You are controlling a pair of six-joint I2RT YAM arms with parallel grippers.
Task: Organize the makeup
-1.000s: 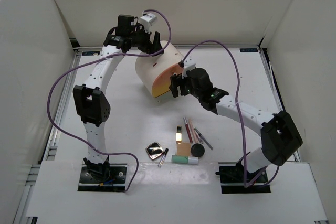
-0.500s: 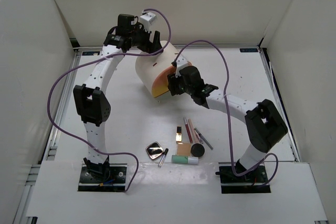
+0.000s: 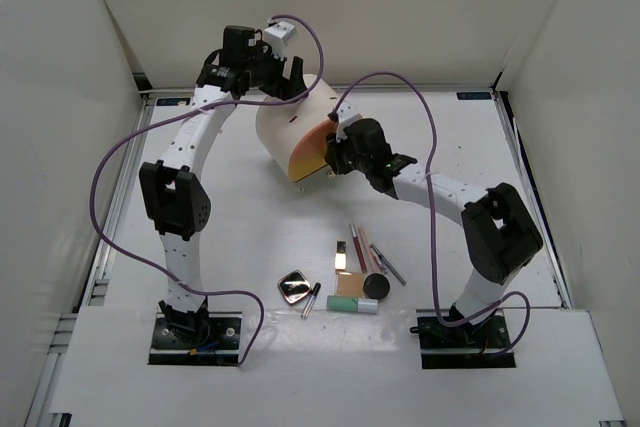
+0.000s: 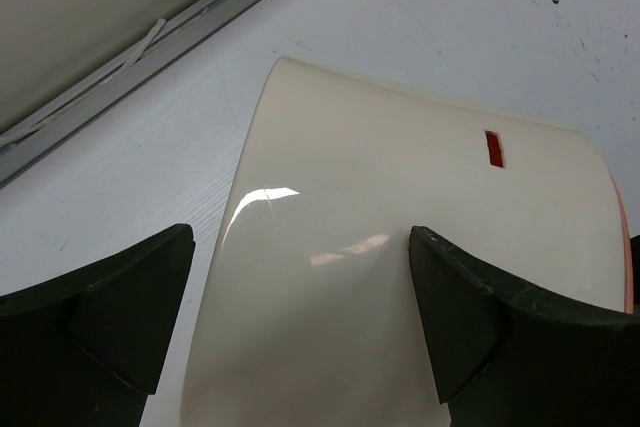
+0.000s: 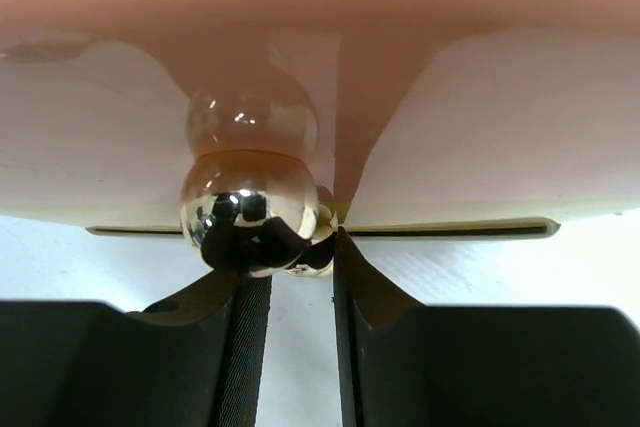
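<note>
The makeup lies loose on the table near the front: a square black compact [image 3: 294, 287], a round black compact [image 3: 376, 286], a mint-green tube [image 3: 357, 304], a tan pad [image 3: 348, 284] and thin pencils [image 3: 362, 244]. My left gripper [image 3: 272, 82] [image 4: 301, 235] stands open, straddling the top of the cream box [image 3: 285, 127] [image 4: 400, 197] without touching it. My right gripper [image 3: 335, 155] [image 5: 292, 252] is at the box's orange drawer front [image 3: 312, 152] [image 5: 450, 97]. Its jaws are drawn close, their tips at the shiny gold knob [image 5: 250, 209]. Whether they clamp it I cannot tell.
White walls enclose the table on three sides, with a metal rail [image 4: 120, 67] just behind the box. Purple cables [image 3: 110, 162] loop off both arms. The box sits at the back centre, the cosmetics between it and the arm bases.
My right gripper has moved left and back to the drawer front, and its jaws have narrowed a lot. The left arm and the cosmetics have not moved.
</note>
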